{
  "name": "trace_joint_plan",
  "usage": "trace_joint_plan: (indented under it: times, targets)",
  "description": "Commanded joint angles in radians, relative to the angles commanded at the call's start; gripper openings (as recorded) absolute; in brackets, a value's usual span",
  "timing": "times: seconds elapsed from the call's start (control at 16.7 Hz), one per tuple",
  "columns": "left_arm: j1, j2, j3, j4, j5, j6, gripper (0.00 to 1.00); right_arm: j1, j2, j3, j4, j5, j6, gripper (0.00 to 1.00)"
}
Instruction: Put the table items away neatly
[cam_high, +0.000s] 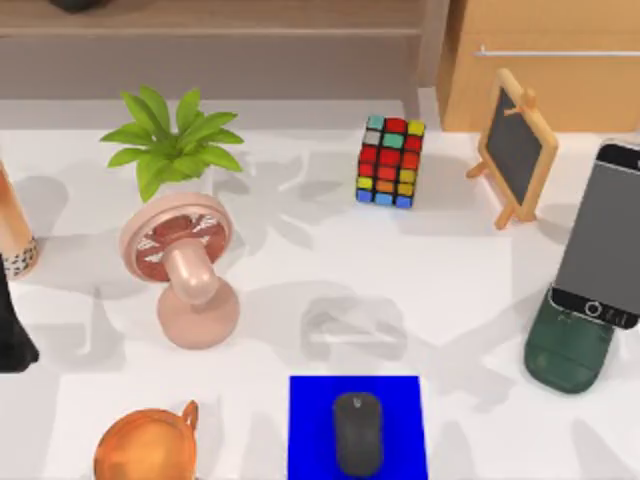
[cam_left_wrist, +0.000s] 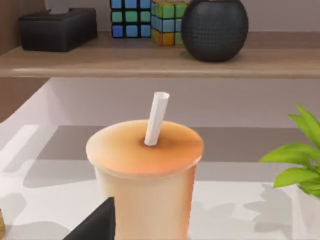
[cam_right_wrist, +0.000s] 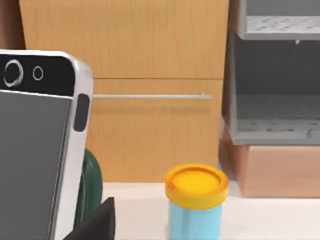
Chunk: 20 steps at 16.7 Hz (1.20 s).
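The smartphone (cam_high: 603, 232), grey-screened with a black-silver frame, leans upright in a dark green stand (cam_high: 568, 352) at the table's right edge. In the right wrist view the smartphone (cam_right_wrist: 35, 150) is very close. The black oval mouse (cam_high: 358, 432) lies on a blue mat (cam_high: 310, 425) at the front middle. A dark part of my left gripper (cam_left_wrist: 95, 225) points at a lidded drink cup (cam_left_wrist: 145, 175) with a straw. A dark part of my right gripper (cam_right_wrist: 95, 225) sits beside the smartphone and its stand (cam_right_wrist: 91, 187).
A pink fan (cam_high: 185, 265) and a potted plant (cam_high: 170, 140) stand left of centre. The puzzle cube (cam_high: 390, 160) and a small easel chalkboard (cam_high: 515, 150) are at the back. An orange mug (cam_high: 145, 445) is front left. A yellow-lidded blue jar (cam_right_wrist: 196, 205) stands before a wooden cabinet (cam_right_wrist: 150, 75).
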Motion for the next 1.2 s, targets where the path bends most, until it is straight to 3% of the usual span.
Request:
trace_joint_plan:
  times: [0.3, 0.9, 1.2]
  targets:
    - [0.059, 0.323, 0.027, 0.233, 0.042, 0.013, 1.00, 0.000, 0.000, 0.000, 0.000, 0.000, 0.000, 1.00]
    - [0.186, 1.199, 0.124, 0.831, 0.189, 0.042, 1.00, 0.000, 0.000, 0.000, 0.000, 0.000, 0.000, 1.00]
    - [0.219, 1.488, 0.200, 1.059, 0.254, 0.052, 1.00, 0.000, 0.000, 0.000, 0.000, 0.000, 0.000, 1.00]
